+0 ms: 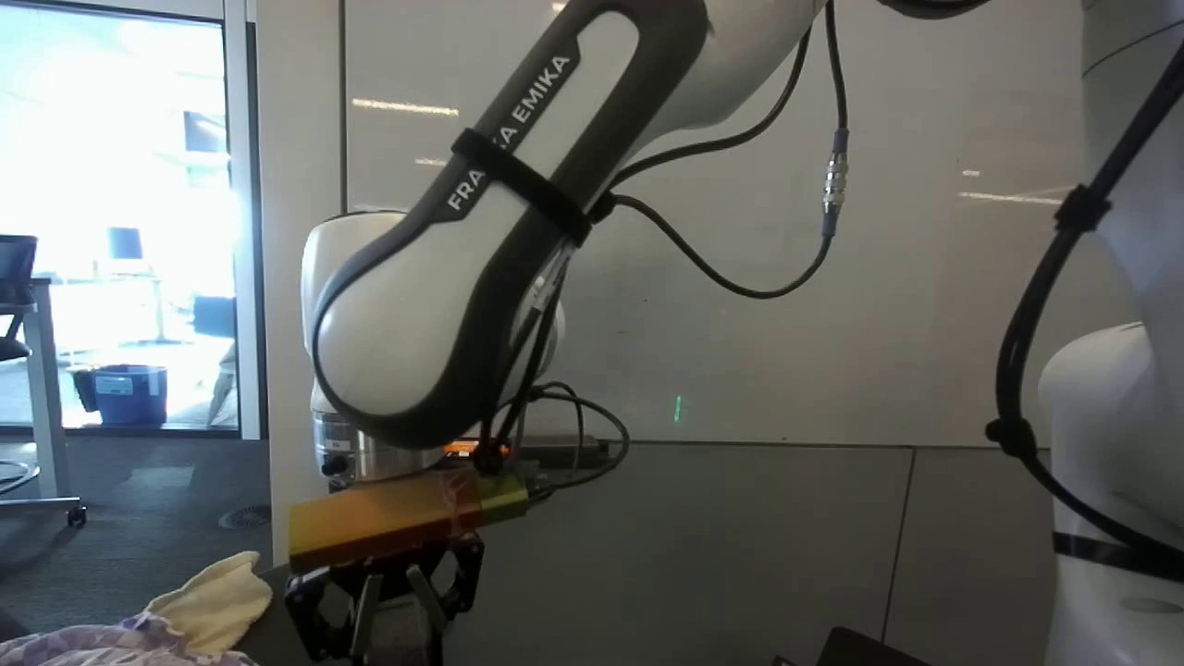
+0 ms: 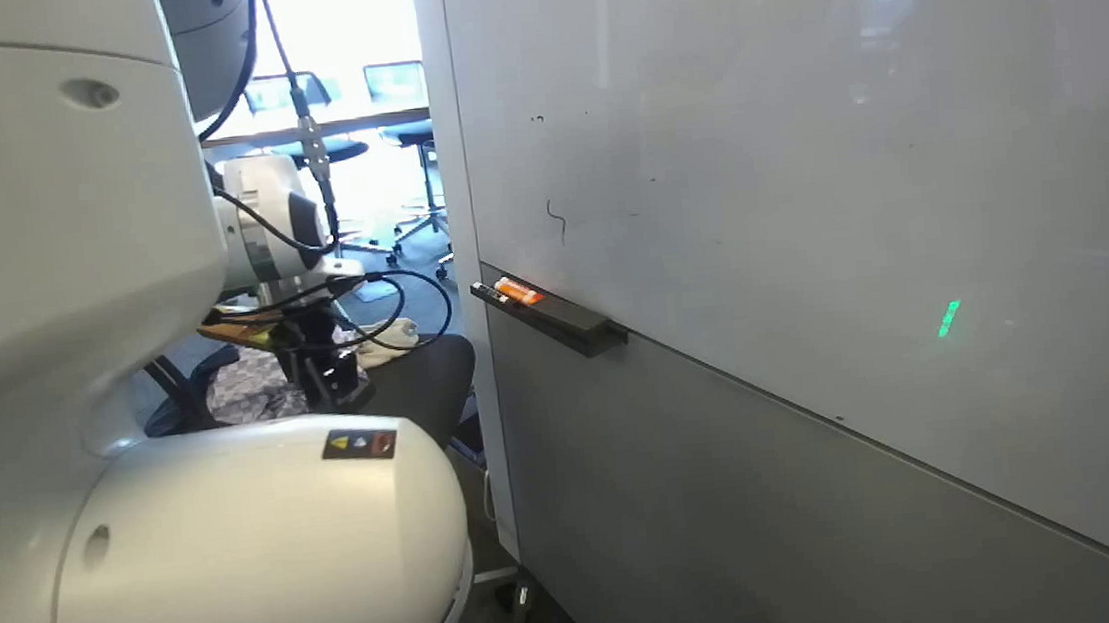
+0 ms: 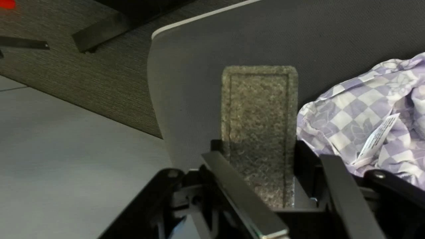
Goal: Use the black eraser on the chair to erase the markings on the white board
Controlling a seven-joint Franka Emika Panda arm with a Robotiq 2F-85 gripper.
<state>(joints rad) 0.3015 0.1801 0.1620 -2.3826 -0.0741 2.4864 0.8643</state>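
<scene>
White board (image 2: 762, 163) sits off beside the claw (image 3: 259, 148), and that's part-closed, hugging the eraser (image 3: 259, 109) by its long sides

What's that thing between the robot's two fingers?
The wrist view shows a felt-faced eraser there, held between the fingers.

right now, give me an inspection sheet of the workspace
Surface: large glossy white wall board, thin dark wavy marking on it; green streak, ink or light unclear
Job's things: grey rectangular felt-faced eraser off the board, over dark fabric chair seat, contact unclear
Clutter: orange marker on long narrow black tray; crumpled purple-and-white checked cloth on the seat
Claw: black, two-fingered, half-open around the eraser
Cables: black cable with silver connector, hanging in a loose loop
Surroundings: boxy blue bin seen through clear glass pane
</scene>
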